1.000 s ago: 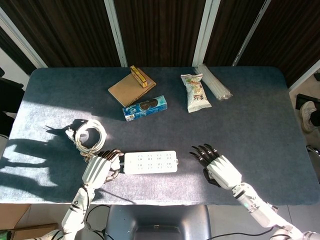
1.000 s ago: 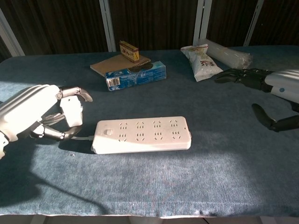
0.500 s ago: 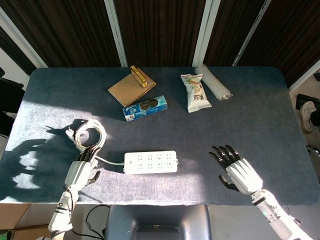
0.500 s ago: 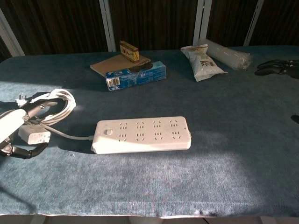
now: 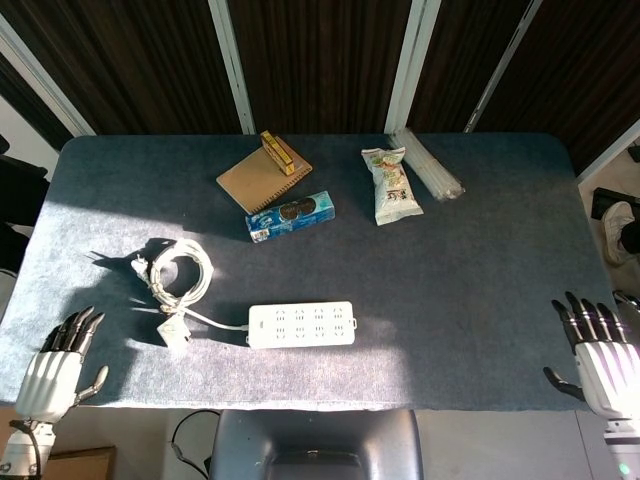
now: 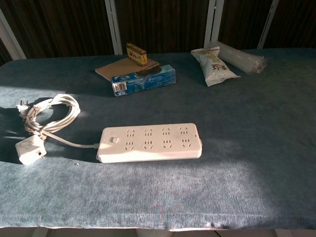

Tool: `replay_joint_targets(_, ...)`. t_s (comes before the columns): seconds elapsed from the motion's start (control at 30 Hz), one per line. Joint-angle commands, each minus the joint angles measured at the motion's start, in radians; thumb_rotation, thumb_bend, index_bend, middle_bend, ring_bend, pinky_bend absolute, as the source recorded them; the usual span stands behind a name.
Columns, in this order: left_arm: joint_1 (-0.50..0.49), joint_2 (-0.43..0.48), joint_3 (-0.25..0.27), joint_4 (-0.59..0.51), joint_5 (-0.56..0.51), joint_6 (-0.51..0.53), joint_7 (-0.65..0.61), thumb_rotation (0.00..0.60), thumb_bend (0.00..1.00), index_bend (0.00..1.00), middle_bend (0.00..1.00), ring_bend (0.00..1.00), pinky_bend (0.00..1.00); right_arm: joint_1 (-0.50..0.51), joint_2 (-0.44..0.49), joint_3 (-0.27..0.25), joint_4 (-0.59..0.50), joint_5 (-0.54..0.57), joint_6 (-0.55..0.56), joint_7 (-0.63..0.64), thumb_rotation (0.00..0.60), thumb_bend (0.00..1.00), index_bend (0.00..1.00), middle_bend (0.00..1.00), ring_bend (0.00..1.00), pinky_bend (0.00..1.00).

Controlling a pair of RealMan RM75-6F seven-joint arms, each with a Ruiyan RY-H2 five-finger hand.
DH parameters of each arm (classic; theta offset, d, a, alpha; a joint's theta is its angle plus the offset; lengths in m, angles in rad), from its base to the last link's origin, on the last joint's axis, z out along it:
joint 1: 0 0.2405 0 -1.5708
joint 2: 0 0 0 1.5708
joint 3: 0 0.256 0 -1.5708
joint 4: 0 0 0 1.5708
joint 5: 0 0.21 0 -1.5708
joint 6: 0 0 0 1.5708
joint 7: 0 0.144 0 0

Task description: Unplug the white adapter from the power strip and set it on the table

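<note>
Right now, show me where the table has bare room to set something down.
Widest free patch: the table's right half, from the power strip to the right edge, below the snack bag. A smaller bare band runs between the cookie box and the strip. Crowded: the back centre around the notebook, and front left, where the adapter and coiled cable lie.

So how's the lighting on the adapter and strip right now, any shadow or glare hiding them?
Head view: hard sunlight, with the white adapter in a bright patch beside a dark shadow and the power strip sunlit, sockets readable. Chest view: the adapter sits half in shadow but stays clear; the strip is bright, not blown out.
</note>
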Motion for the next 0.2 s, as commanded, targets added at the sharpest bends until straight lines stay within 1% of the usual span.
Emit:
replay_joint_targets(0.03, 0.029, 0.030, 0.015, 0.004, 0.057, 0.049, -0.062, 0.600, 0.37, 0.00, 0.00, 0.00, 0.14, -0.077, -0.005, 0.035, 0.060, -0.004, 0.107, 0.124, 0.600, 0.29, 0.00, 0.01, 0.00, 0.00)
replay_joint_targets(0.1, 0.029, 0.022, 0.009, 0.037, 0.090, 0.060, -0.100, 0.600, 0.37, 0.00, 0.00, 0.00, 0.14, -0.088, -0.005, 0.039, 0.073, -0.006, 0.109, 0.139, 0.600, 0.30, 0.00, 0.01, 0.00, 0.00)
replay_joint_targets(0.2, 0.032, -0.002, -0.004, 0.078, 0.114, 0.072, -0.110, 0.600, 0.37, 0.00, 0.00, 0.00, 0.13, -0.081, -0.003, 0.037, 0.074, -0.006, 0.067, 0.130, 0.600, 0.29, 0.00, 0.01, 0.00, 0.00)
